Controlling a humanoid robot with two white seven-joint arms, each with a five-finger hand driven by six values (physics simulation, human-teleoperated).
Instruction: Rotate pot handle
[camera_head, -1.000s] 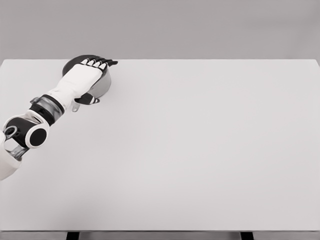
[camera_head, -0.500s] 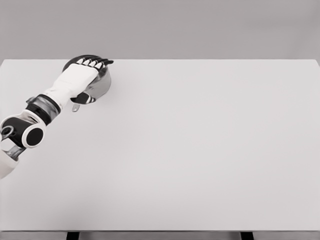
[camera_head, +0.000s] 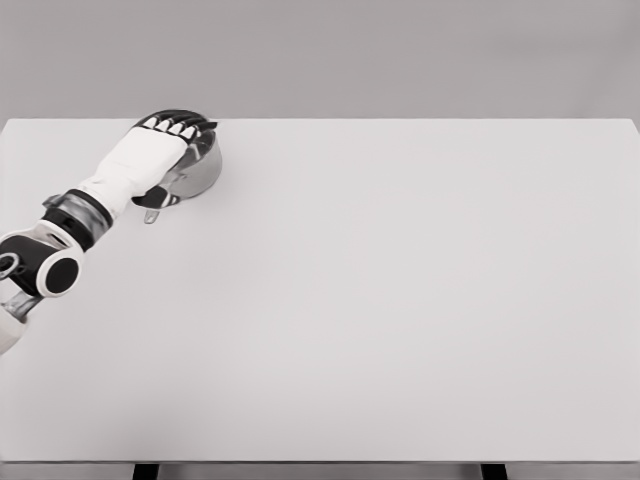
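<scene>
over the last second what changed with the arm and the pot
The left hand, lying over the pot, has drifted left and slightly up, and the forearm and elbow have drawn back toward the picture's left edge. The pot's visible side has stayed roughly in place. Its handle still pokes out below the hand at much the same angle. The table is unchanged. I cannot tell whether the fingers grip the rim.

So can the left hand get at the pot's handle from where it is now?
Probably yes: the left hand already lies over the pot, and the handle pokes out just below its thumb, with nothing on the table between.
</scene>
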